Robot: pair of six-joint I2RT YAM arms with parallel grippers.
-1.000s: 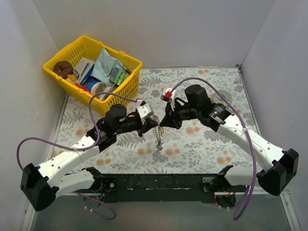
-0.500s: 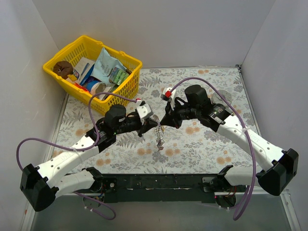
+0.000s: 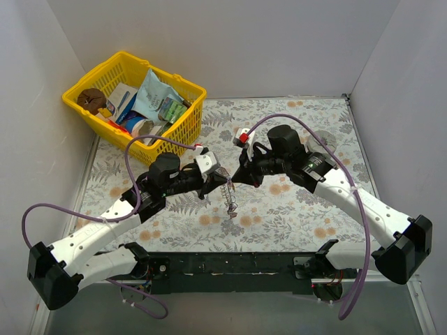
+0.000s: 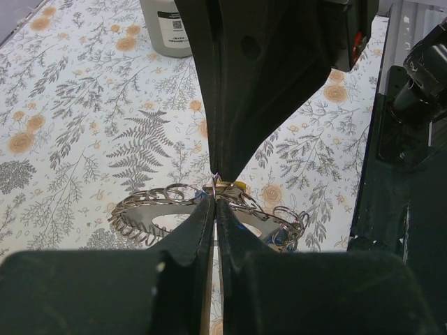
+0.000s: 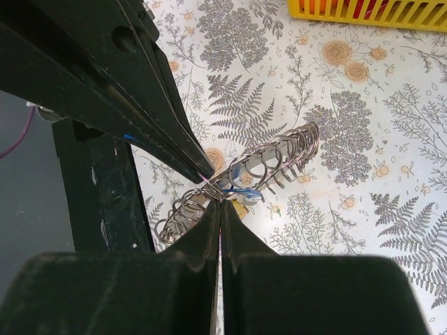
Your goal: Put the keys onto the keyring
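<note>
Keyring (image 3: pixel 229 195) sits between left tool (image 4: pixel 214 202) and right tool (image 5: pixel 221 204).

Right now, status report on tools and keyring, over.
Left tool shut on keyring. Right tool shut on it too, opposite side. Nothing in the way.

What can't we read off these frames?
Right wrist: keys sit behind keyring loops, count unclear; right gripper hides its own pinch.
Left wrist: left gripper covers the keyring's middle and whatever it pinches.
Top external: keys too small; keyring is a tangle under the jaws.
</note>
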